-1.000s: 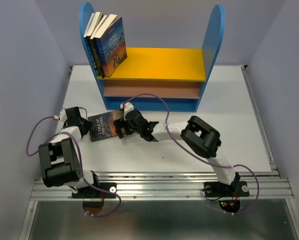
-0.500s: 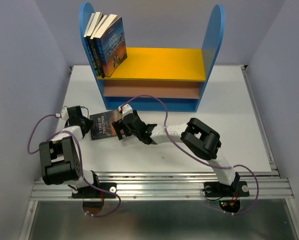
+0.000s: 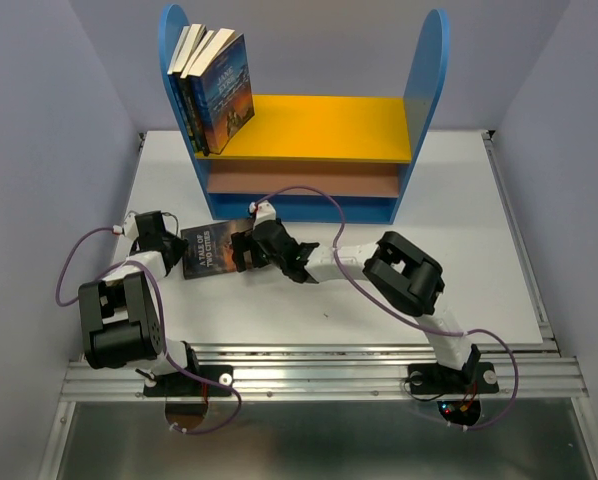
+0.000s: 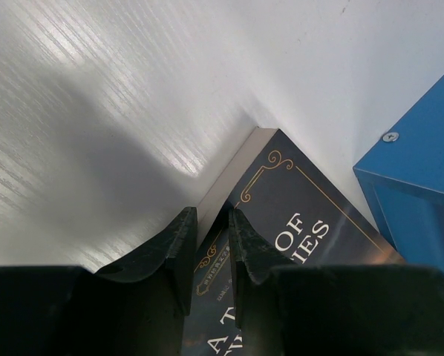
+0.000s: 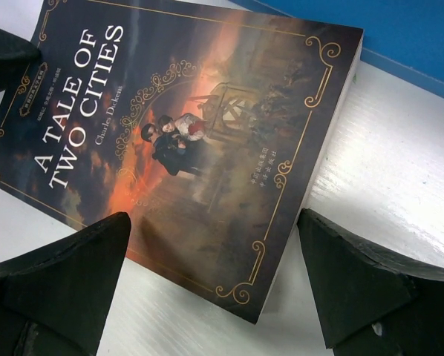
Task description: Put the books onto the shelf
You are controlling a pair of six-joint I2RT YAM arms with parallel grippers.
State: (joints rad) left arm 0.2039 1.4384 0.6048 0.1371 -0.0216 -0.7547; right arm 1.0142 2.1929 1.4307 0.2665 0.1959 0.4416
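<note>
1. I am looking at the dark paperback with the fiery cover, A Tale of Two Cities, lying flat on the white worktop, just in front of the blue base of the small two-tier shelf. Four other slim paperbacks are leaning against the left blue side panel on the yellow upper board.
2. The left fingers are sitting almost together, pinching the paperback's outer edge near a corner. With so little of the book in that grip, I am worrying that a lift is going to let it slip out, or peel up and crease the cover alone.
3. The right fingers are standing wide apart and holding nothing, straddling the opposite corner. Whether they are touching the worktop, I cannot tell. Closing while pressing down is risking shoving the paperback against the blue base or dragging it out of the left pinch.
4. Both arms are crowding over one thin book, so the fingers knocking together is a real danger.
5. The leaning row above is looking unsteady, and a bump to the shelf is liable to be toppling it
</note>
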